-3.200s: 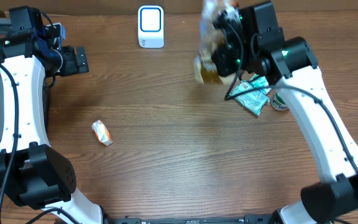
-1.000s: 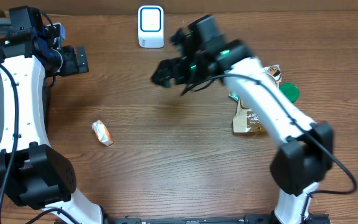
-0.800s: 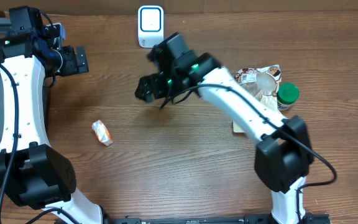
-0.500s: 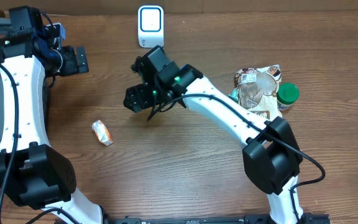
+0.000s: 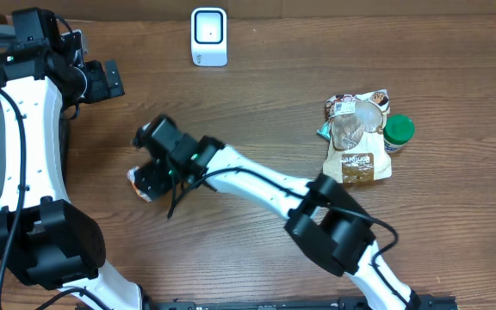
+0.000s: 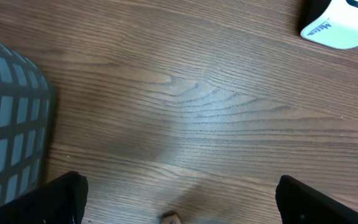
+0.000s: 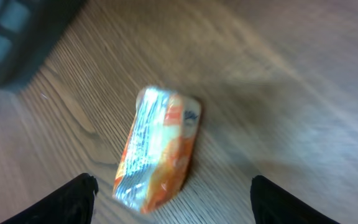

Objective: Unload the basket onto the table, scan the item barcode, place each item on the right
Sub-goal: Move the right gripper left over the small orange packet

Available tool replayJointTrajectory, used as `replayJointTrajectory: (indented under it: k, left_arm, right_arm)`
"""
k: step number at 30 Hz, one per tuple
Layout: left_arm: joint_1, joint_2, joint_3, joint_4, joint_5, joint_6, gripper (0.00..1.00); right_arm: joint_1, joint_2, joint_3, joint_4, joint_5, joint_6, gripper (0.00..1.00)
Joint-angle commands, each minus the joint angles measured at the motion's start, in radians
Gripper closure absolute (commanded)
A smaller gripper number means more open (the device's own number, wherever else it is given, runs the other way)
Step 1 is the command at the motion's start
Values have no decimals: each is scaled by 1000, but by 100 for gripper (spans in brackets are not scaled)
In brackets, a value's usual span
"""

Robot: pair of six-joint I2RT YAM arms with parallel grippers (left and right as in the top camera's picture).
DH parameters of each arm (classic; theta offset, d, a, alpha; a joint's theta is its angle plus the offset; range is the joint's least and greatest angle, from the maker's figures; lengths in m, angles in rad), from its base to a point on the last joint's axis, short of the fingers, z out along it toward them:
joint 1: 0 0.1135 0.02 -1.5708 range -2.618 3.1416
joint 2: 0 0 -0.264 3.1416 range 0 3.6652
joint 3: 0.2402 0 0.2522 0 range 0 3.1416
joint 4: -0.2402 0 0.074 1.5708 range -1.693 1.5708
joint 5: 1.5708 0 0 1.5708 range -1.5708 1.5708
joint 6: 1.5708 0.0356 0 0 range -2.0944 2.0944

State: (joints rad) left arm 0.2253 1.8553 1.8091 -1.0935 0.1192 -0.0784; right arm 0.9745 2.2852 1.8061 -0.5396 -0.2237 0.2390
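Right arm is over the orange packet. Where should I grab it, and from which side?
Pinch the orange packet across its narrow middle, coming straight down from above. It lies flat with both long sides free, and the open right gripper straddles that width.

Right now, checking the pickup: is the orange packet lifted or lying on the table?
Lying on the table: the orange packet rests flat on it, right claw open over it.

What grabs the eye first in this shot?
The right arm stretched across the table, its open right gripper poised over a small orange packet at left-centre. Next, the heap of snack bags with a green-lidded jar at the right, and the white scanner at the far edge.
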Motion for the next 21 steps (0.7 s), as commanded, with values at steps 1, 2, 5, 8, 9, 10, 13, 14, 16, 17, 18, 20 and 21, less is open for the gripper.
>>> replayJointTrajectory:
  k: [1,2,5,8,9,10,13,14,16,17,18,20,21]
  left_arm:
    - [3,15,5,-3,12,-39,0]
    - [3,15,5,-3,12,-39,0]
    - [3,15,5,-2,12,-39,1]
    - [3,15,5,-2,12,-39,0]
    - [3,15,5,-2,12,-39,1]
    - [3,15,5,-2,12,-38,0]
    - [3,15,5,-2,11,-38,0]
    - [3,15,5,-2,11,-38,1]
    - [3,15,5,-2,11,-38,0]
    - [3,15,5,-2,11,-38,0]
    - [3,15,5,-2,11,-38,0]
    - [3,15,5,-2,11,-38,0]
    - [3,15,5,-2,11,-38,0]
  right_arm:
    - [12,32,-1,21,38,-11,25]
    - [15,33,-1,25,44,-11,26]
    - [21,41,-1,47,51,-11,32]
    - [21,45,-1,59,51,-11,43]
    - [21,48,-1,60,52,-11,47]
    - [21,51,-1,58,51,-10,52]
    - [21,64,-1,48,51,-3,62]
    - [21,64,-1,40,51,-3,67]
    - [21,65,-1,27,51,-3,75]
    - [21,65,0,21,51,-4,78]
    - [21,64,0,15,51,-3,80]
    - [11,64,2,1,51,-3,89]
    - [4,62,6,-11,49,-2,93]
